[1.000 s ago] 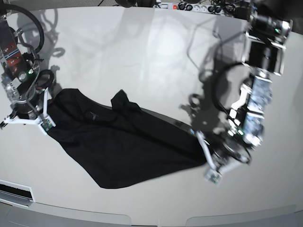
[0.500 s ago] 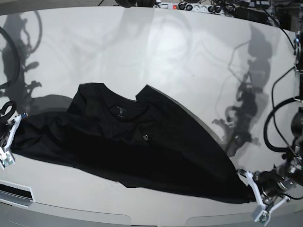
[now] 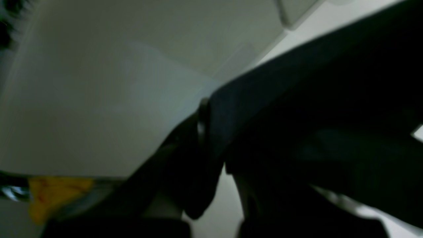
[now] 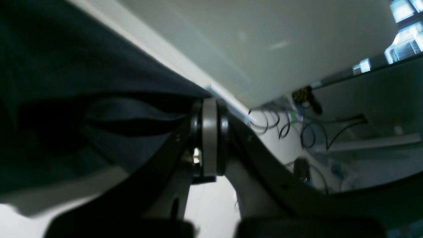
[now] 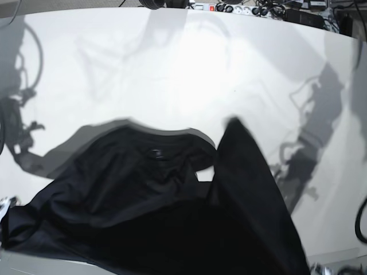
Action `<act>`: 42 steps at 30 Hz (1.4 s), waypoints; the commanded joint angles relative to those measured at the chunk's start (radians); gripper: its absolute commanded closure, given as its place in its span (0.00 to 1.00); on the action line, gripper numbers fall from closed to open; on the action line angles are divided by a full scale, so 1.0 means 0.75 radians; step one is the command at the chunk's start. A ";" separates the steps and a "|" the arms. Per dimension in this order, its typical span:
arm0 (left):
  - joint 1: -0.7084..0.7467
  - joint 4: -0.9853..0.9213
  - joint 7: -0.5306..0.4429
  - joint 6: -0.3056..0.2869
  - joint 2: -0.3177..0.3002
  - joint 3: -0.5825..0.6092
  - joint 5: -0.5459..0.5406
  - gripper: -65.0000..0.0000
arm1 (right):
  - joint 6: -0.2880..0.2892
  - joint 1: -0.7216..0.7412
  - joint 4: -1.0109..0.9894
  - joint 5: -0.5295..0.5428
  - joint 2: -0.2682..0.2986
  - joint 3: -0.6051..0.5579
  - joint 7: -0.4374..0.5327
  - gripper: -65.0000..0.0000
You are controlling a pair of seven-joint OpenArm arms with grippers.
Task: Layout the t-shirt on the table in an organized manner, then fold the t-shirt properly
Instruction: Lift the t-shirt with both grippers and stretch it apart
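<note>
The black t-shirt (image 5: 172, 217) hangs stretched and motion-blurred over the front part of the white table (image 5: 172, 69), neckline toward the back, with one flap (image 5: 241, 149) raised at the right. In the left wrist view my left gripper (image 3: 203, 115) is shut on a dark edge of the t-shirt (image 3: 314, 109). In the right wrist view my right gripper (image 4: 210, 115) is shut on the t-shirt's fabric (image 4: 82, 82). Both grippers sit at the base view's bottom corners, almost out of frame.
A power strip with cables (image 5: 229, 8) lies along the table's back edge. Loose cables (image 4: 281, 125) hang beyond the table in the right wrist view. A blurred yellow object (image 3: 56, 195) shows low in the left wrist view.
Both grippers have lifted the shirt higher above the table, leaving the base view. The shirt has come nearer the camera, and its right flap has swung up.
</note>
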 commanded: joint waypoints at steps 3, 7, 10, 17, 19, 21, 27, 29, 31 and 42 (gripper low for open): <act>-0.217 -0.021 -0.087 0.084 -0.012 0.083 0.016 1.00 | -0.020 0.134 0.009 0.005 0.103 0.017 0.027 1.00; -0.217 -0.126 -0.097 0.107 0.016 0.164 0.013 1.00 | -0.029 0.264 -0.055 0.069 0.207 0.017 0.025 1.00; -0.217 -0.268 -0.119 0.106 0.079 0.171 -0.017 1.00 | -0.030 0.374 -0.142 0.158 0.246 0.017 0.013 1.00; -0.217 -0.478 -0.056 -0.005 0.172 0.171 -0.219 1.00 | 0.151 0.457 -0.201 0.449 0.251 0.016 -0.193 1.00; -0.217 -0.478 0.035 -0.065 0.171 0.171 -0.326 1.00 | 0.219 0.440 -0.201 0.531 0.251 0.013 -0.266 1.00; -0.217 -0.477 0.145 -0.160 0.178 0.171 -0.462 1.00 | 0.264 0.404 -0.201 0.597 0.252 0.010 -0.291 1.00; -0.217 -0.476 0.555 -0.425 0.197 0.171 -0.939 1.00 | 0.386 0.272 -0.201 0.870 0.251 0.005 -0.473 1.00; -0.217 -0.476 0.709 -0.461 0.193 0.171 -1.111 1.00 | 0.401 0.227 -0.201 0.986 0.251 0.005 -0.579 1.00; -0.217 -0.476 0.864 -0.488 0.192 0.171 -1.283 1.00 | 0.418 0.181 -0.201 1.093 0.251 0.005 -0.679 1.00; -0.075 -0.292 0.969 -0.501 0.152 0.171 -1.408 1.00 | 0.421 -0.171 -0.069 1.399 0.251 0.005 -0.771 1.00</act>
